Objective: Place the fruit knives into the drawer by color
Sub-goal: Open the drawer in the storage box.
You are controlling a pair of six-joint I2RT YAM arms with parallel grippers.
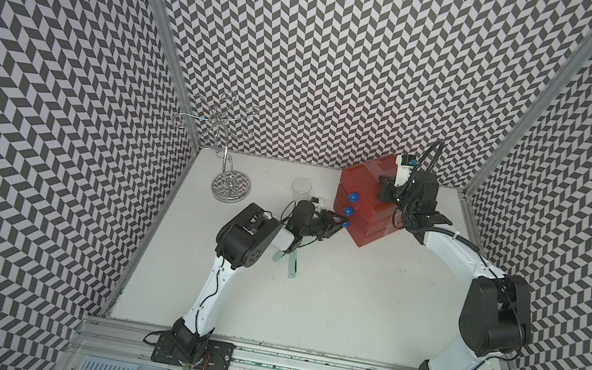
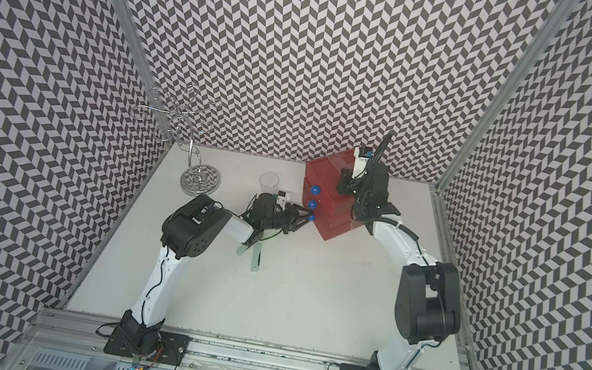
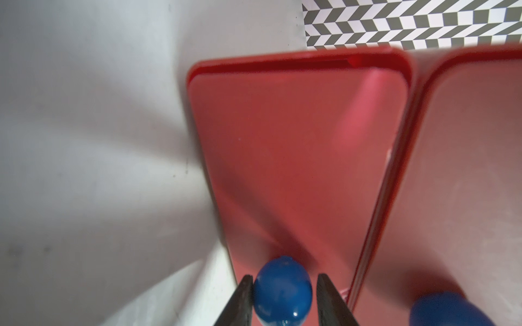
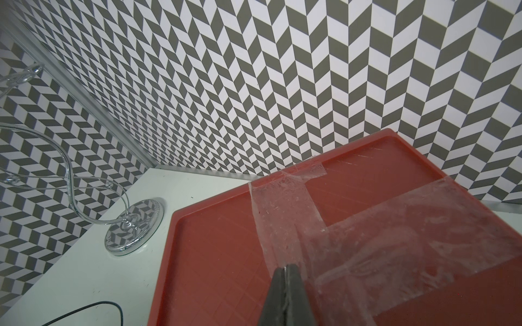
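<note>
Now, down at the lowest blue knob [image 3: 282, 296] of the drawer [image 1: 369, 223] with the left gripper [image 3: 284, 279]. Straddling the ball on both sides, set narrow: touching it with one finger [image 3: 240, 304], leaving a thin sliver of gap at the other, so not yet clamped. Seen close in the left wrist view, with the red front of that lowest drawer stretching away behind the knob and a second blue knob [image 3: 449, 310] blurred at the edge.

Over to the right gripper [image 4: 286, 271]: pinched fully shut, holding nothing, tips pressed down on the clear tape [image 4: 367, 240] across the drawer's top. Mostly hidden under its own wrist in both top views.

Standing toward the back of the white table [image 1: 345, 318], that red stack, three knobs one above another on its front, near the clear cup [image 1: 301, 187]. Further along the back, a chrome wire stand [image 1: 230, 187].

And the fruit knives [image 1: 292, 267]: two on show, both pale mint, flat on the table under the left forearm, well short of the drawer. Lying just beside each other, one [image 1: 277, 255] half hidden by the arm.
</note>
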